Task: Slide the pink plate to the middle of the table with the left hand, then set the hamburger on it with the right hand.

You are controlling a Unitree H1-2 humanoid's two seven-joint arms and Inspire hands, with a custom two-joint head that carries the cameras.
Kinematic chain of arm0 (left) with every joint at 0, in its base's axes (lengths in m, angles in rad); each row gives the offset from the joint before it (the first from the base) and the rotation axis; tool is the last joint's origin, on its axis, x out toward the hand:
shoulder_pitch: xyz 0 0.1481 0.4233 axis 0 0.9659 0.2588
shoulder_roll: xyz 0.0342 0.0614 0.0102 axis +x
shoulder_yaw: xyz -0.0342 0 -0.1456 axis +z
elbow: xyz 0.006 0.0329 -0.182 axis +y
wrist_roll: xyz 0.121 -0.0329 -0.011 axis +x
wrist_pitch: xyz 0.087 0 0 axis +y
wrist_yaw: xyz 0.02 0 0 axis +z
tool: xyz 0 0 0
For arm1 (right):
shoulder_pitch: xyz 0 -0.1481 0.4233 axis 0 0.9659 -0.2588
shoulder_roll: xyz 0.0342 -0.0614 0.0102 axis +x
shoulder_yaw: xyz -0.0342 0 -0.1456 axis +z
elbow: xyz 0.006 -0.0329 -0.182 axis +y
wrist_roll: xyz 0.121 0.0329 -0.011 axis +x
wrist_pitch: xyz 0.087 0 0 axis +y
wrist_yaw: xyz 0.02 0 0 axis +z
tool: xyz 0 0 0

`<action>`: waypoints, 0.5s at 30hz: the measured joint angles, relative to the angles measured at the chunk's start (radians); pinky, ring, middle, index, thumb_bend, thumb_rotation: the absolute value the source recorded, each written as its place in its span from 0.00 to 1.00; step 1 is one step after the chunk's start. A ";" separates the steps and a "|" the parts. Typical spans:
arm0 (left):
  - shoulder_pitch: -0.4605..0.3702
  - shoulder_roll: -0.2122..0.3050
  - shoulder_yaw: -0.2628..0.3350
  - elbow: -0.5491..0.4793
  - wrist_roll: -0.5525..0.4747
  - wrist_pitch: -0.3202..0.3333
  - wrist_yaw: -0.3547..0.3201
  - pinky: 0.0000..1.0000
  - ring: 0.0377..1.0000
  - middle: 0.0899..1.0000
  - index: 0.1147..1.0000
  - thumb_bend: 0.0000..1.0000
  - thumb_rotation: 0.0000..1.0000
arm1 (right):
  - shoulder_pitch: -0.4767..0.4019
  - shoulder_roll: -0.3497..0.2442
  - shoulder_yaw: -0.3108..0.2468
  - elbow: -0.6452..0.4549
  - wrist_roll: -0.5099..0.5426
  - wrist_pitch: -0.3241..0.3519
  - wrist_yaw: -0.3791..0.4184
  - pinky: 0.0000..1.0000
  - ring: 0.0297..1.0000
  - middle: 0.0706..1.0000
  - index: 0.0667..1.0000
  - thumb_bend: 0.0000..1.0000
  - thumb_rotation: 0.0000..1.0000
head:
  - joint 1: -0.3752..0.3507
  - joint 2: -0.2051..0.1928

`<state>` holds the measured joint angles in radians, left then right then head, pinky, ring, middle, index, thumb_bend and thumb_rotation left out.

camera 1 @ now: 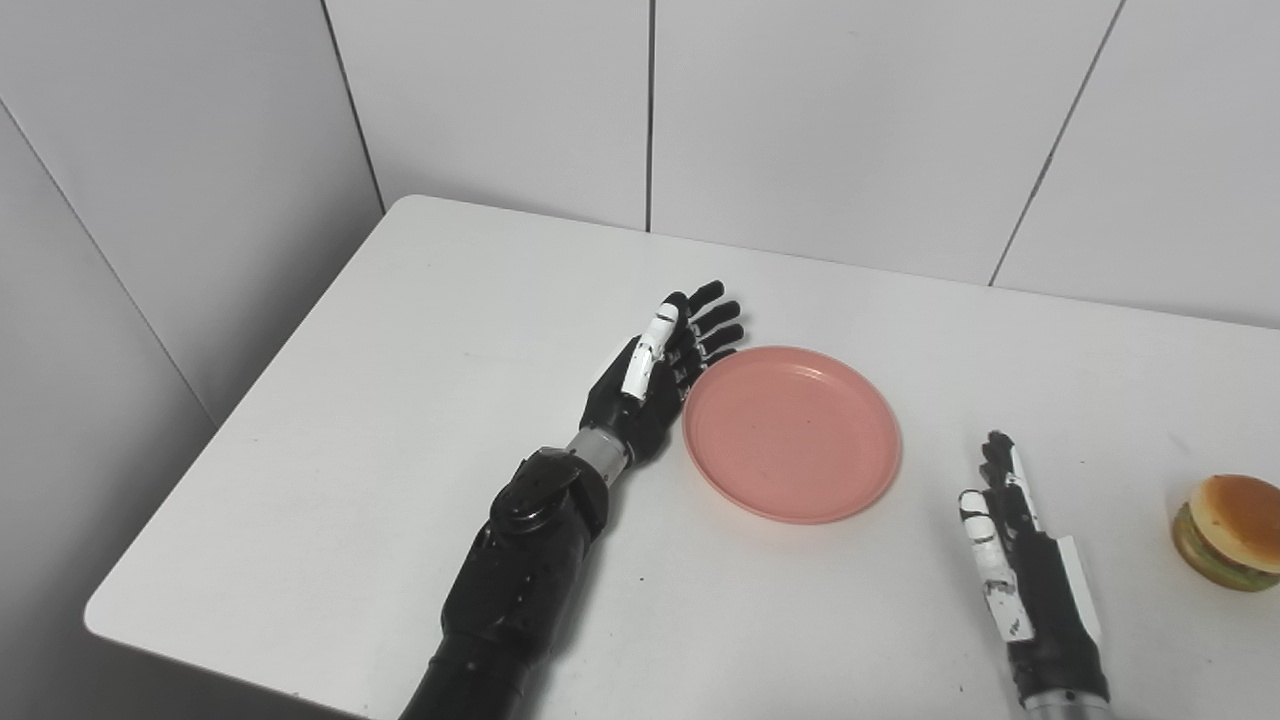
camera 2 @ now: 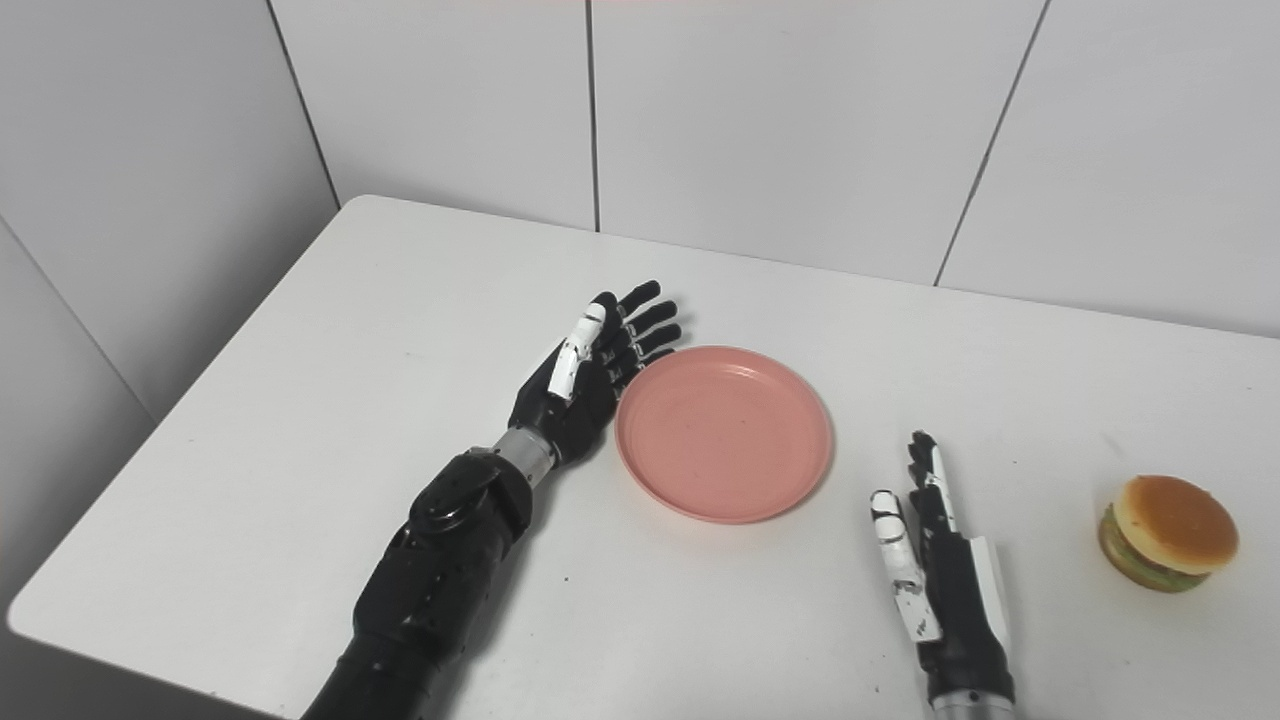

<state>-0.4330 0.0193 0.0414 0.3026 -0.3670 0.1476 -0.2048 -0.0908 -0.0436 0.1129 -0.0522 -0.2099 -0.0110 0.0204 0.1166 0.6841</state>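
The pink plate (camera 1: pixel 792 432) lies flat near the middle of the white table (camera 1: pixel 400 400), and nothing is on it. My left hand (camera 1: pixel 660 375) is open, fingers straight, palm against the plate's left rim. The hamburger (camera 1: pixel 1228 530) stands on the table at the far right, apart from the plate. My right hand (camera 1: pixel 1010 540) is open and empty, fingers straight, resting on edge between the plate and the hamburger, touching neither. The scene also shows in the right eye view: plate (camera 2: pixel 724 430), hamburger (camera 2: pixel 1170 532), left hand (camera 2: pixel 595 365), right hand (camera 2: pixel 930 545).
A white panelled wall (camera 1: pixel 800 120) runs behind the table. The table's left edge and front left corner (camera 1: pixel 100 620) are in view.
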 measured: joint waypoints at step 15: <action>0.027 -0.007 -0.021 -0.047 0.000 0.033 -0.007 0.91 0.90 0.91 0.90 0.39 1.00 | -0.002 0.005 0.011 0.002 -0.023 0.001 -0.021 0.97 0.99 1.00 1.00 0.46 1.00 | -0.064 0.012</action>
<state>-0.4058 0.0126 0.0206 0.2559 -0.3671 0.1806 -0.2118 -0.0931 -0.0387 0.1238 -0.0501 -0.2325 -0.0099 -0.0003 0.0522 0.6964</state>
